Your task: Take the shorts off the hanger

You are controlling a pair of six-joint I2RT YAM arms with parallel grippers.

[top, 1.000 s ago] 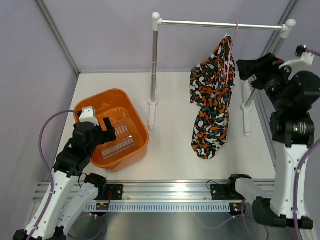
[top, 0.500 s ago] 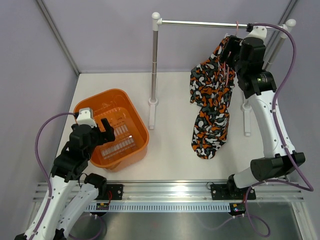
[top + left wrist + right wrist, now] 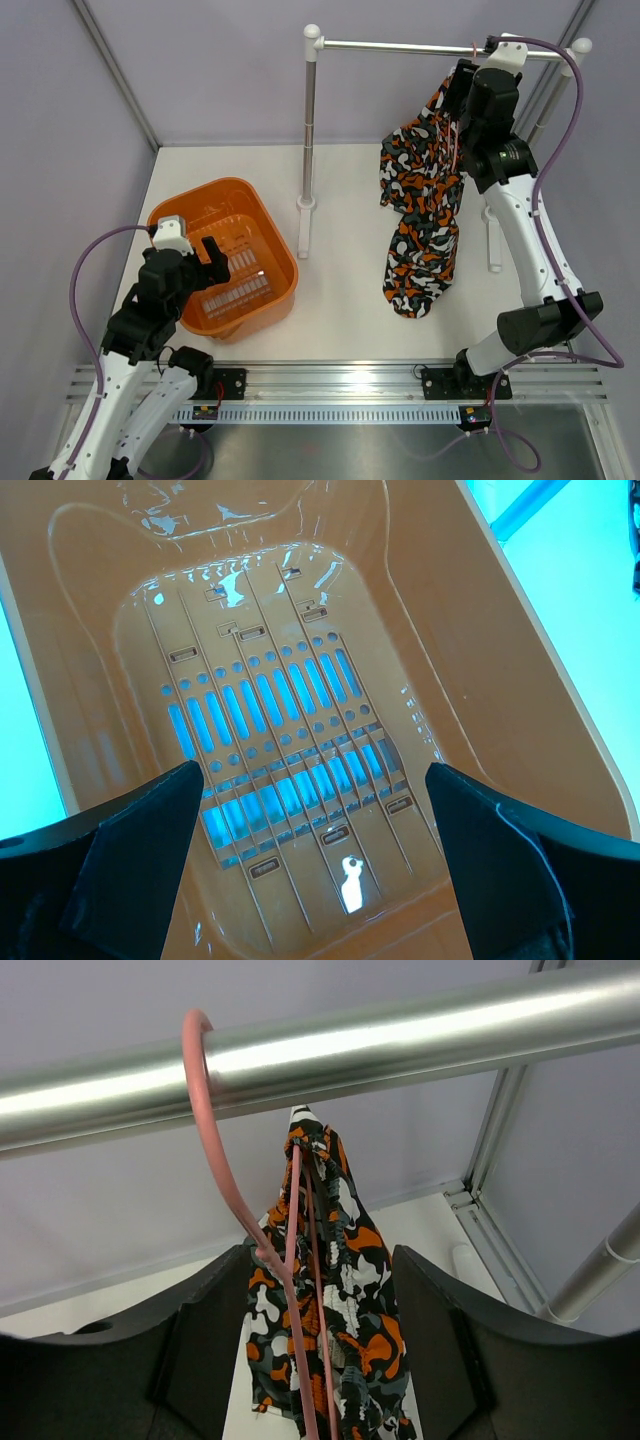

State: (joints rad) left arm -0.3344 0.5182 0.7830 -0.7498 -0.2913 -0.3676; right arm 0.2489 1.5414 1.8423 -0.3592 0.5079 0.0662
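In the overhead view, the shorts [image 3: 425, 215] hang from the hanger [image 3: 473, 50], whose hook sits over the rail [image 3: 400, 46] near its right end. The cloth trails down toward the bench [image 3: 340, 180]; whether it touches cannot be told. The right tool [image 3: 459, 88] is up at the hanger's neck, its fingers hard to read from there. The right wrist view settles it: the tool [image 3: 320, 1360] is spread, one finger either side of the hanger [image 3: 212, 1150] wires and the bunched shorts [image 3: 345, 1300], gripping nothing. The left tool [image 3: 212, 252] hovers over the orange basket [image 3: 195, 195]. Its wrist view shows the tool [image 3: 320, 880] released, fingers wide apart above the basket's slotted floor.
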